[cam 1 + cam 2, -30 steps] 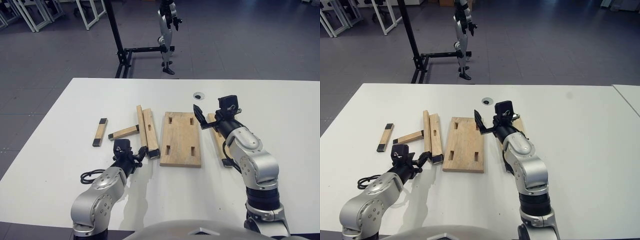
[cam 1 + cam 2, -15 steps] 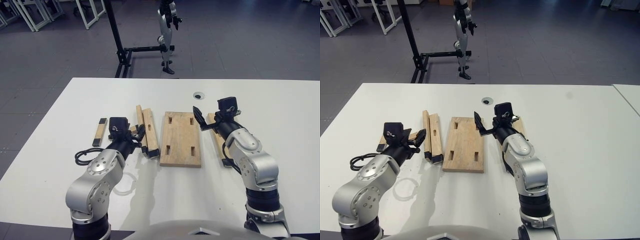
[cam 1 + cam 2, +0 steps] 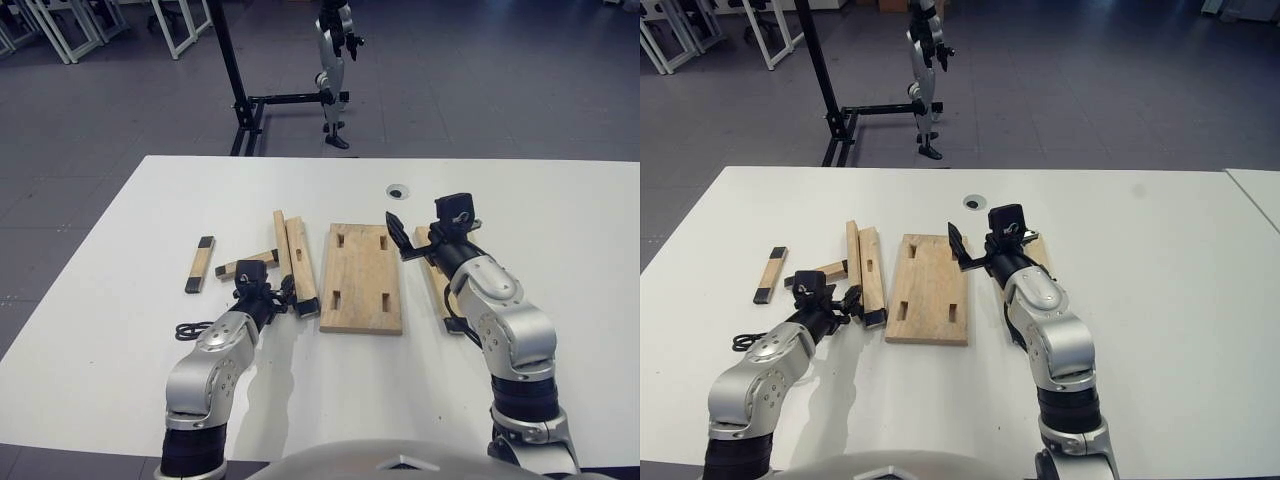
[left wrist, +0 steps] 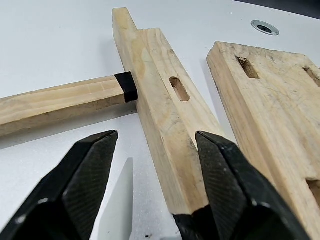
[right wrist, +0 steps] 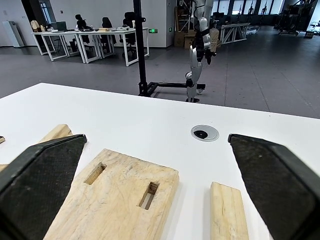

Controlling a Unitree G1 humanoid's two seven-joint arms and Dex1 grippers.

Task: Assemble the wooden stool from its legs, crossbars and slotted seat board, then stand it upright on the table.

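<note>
Left wrist view close on leg (image 4: 165, 120), its mortise (image 4: 178, 88), crossbar (image 4: 60, 102) butting the plain bar beside it, left tool (image 4: 156, 136) spread astride plain bar's end, right tool (image 5: 157, 140) wide apart at seat board (image 5: 115, 200) edge, gripping nothing

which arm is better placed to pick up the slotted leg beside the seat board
Left, probably: the left pincer is open astride the near end of the plain bar beside the slotted leg. The right pincer is open over the far right corner of the seat board, across the board from it.

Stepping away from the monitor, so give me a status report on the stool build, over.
Left gripper open, jaws astride near end of plain bar beside slotted leg. Right gripper open, by seat board's right edge. Board flat, slots empty. Crossbar lies close beside left gripper.
</note>
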